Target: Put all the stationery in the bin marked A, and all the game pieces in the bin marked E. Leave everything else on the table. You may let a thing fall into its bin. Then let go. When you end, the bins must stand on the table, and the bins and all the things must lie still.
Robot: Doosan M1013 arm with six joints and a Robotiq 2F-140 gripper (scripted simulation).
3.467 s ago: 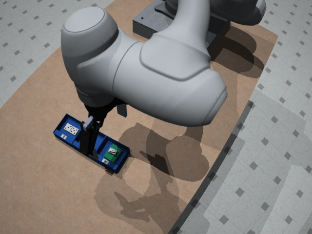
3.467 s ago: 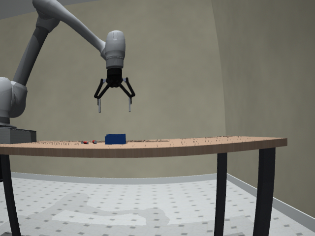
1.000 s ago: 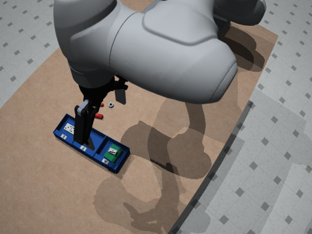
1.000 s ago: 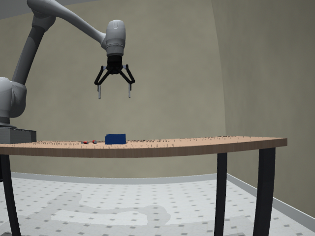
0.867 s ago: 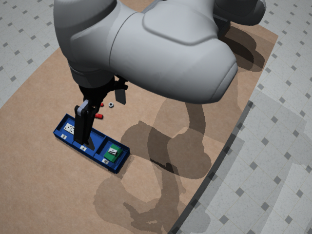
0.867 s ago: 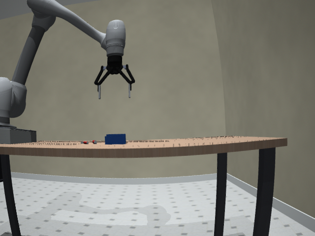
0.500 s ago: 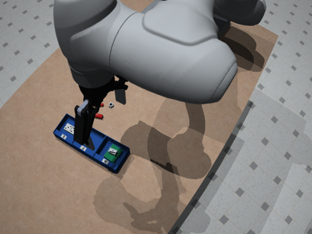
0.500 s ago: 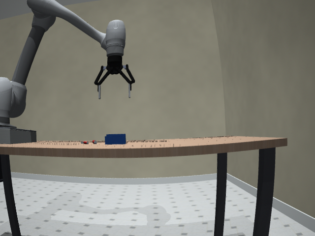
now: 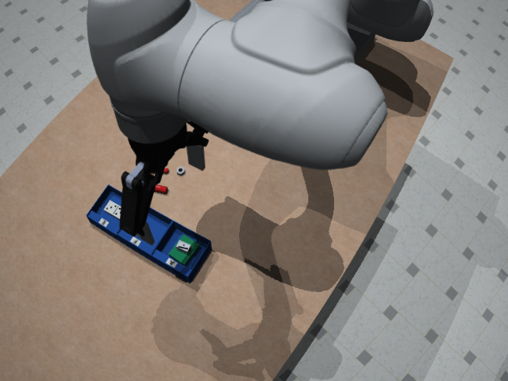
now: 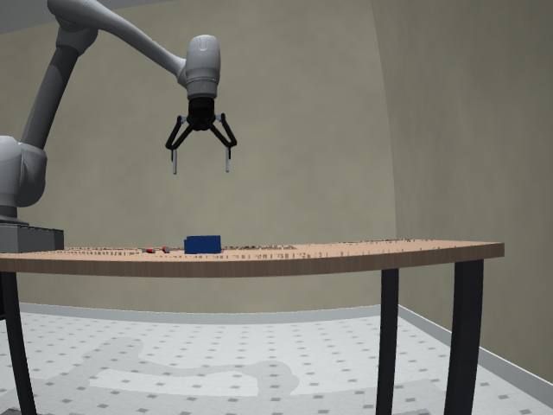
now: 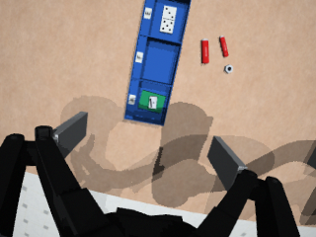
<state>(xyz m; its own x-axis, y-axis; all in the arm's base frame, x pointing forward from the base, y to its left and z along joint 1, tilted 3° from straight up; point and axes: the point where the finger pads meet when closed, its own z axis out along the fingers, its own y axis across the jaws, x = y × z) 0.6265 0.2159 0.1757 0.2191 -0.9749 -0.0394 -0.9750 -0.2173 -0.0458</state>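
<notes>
Beige walls and tiled floor around a wooden table (image 10: pixel 285 263). Hanging high above it, end effector (image 10: pixel 200 166) spread wide, gripping nothing. Below, blue bin tray (image 9: pixel 98 206) near the left edge, with domino (image 9: pixel 112 208) and green eraser (image 9: pixel 183 248) in opposite end compartments. Beyond, two red pieces (image 9: pixel 161 188) and nut (image 9: pixel 179 170) loose. Possible slip: grabbing these leftovers; labels too small to confirm the sorting.

Open air between gripper (image 10: pixel 200 167) and blue bin (image 10: pixel 202 244)
</notes>
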